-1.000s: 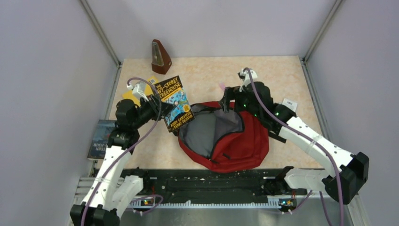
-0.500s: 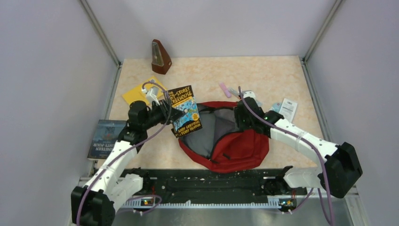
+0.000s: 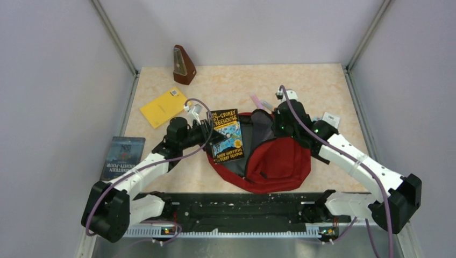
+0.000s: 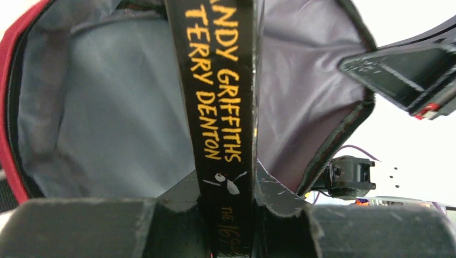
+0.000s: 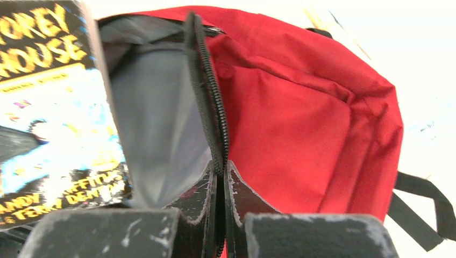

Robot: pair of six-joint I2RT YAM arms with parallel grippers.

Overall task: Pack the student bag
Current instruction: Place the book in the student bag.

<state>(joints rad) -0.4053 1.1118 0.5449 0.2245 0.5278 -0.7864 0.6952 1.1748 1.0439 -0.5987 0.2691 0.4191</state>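
From above, the paperback book point(image 3: 226, 136) is covering part of the opening of the student bag point(image 3: 279, 166), and beside the right arm point(image 3: 344, 153) are a pink item point(image 3: 256, 100) and a partly hidden white card point(image 3: 330, 119), both too small to identify. In the left wrist view the spine's lettering is running off the top edge. The right wrist view is blurring the cover.

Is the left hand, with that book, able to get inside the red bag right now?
Probably yes. The right hand pinches the red bag by its zipper edge, holding the mouth open. The book in the left hand hangs at the grey lining, with nothing between.
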